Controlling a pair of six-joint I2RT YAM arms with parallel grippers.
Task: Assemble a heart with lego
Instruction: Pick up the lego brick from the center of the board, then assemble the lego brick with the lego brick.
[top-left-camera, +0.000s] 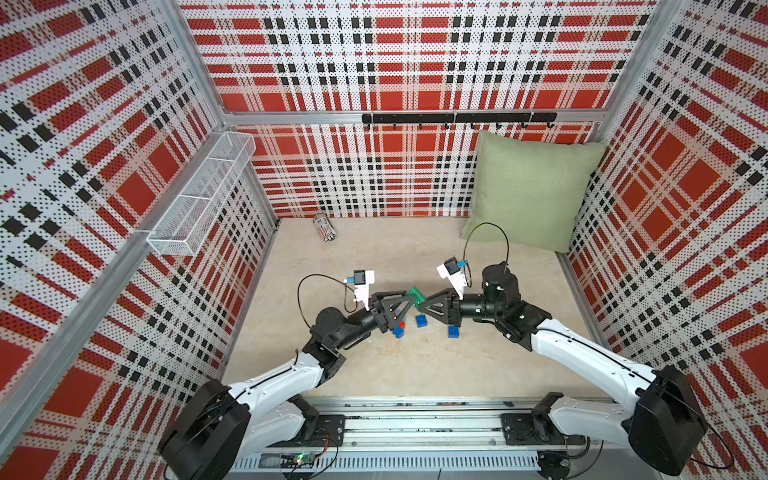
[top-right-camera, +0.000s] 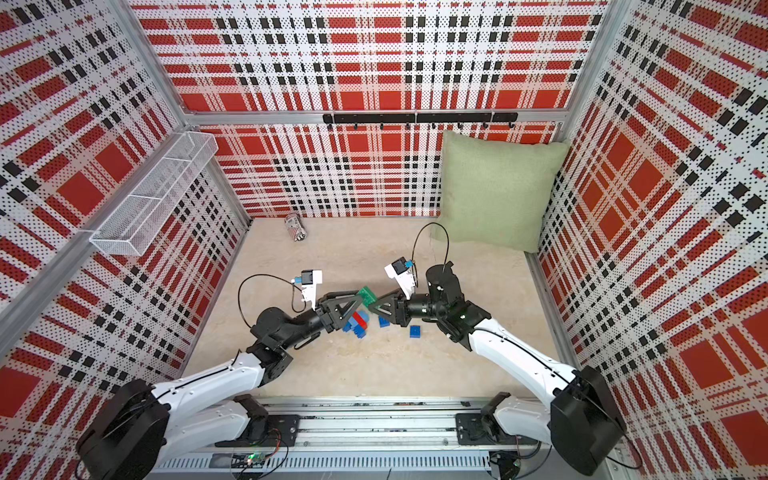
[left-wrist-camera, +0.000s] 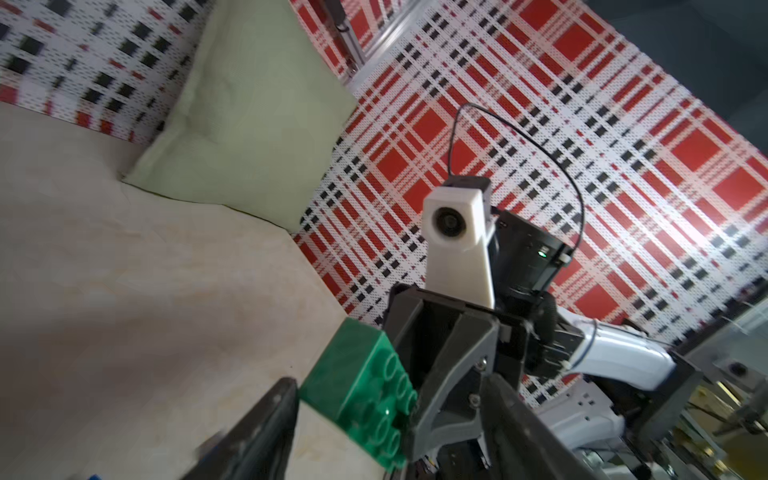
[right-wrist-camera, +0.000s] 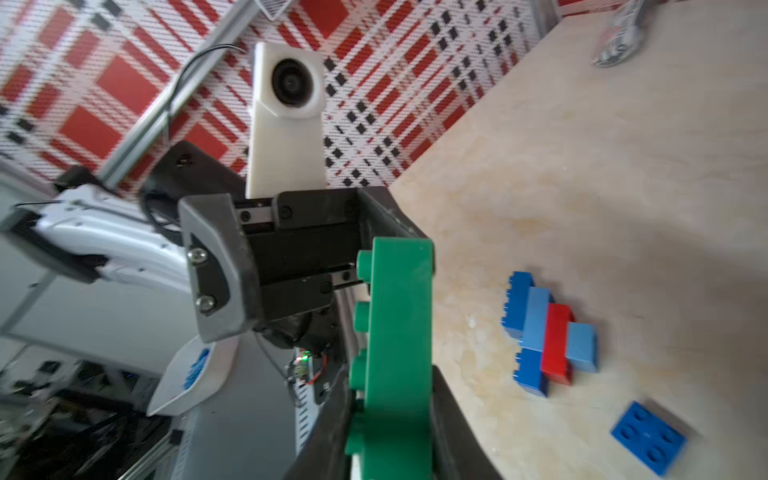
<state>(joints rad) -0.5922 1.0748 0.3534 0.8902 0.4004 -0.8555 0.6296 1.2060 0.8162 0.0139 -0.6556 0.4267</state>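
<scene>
In both top views your grippers meet nose to nose above the table (top-left-camera: 374, 365). The green brick (top-left-camera: 417, 296) bridges them, held clear so it can change hands. The half-built heart (top-right-camera: 358, 322) lies just beneath the left gripper (top-left-camera: 409, 301), with loose blue bricks (top-left-camera: 422, 321) beside it. Your left wrist view shows that gripper's fingers standing apart on either side of the brick. Your right wrist view shows the right gripper (right-wrist-camera: 390, 436) clamped on the brick's end, probably a regrip before pressing it onto the heart.
</scene>
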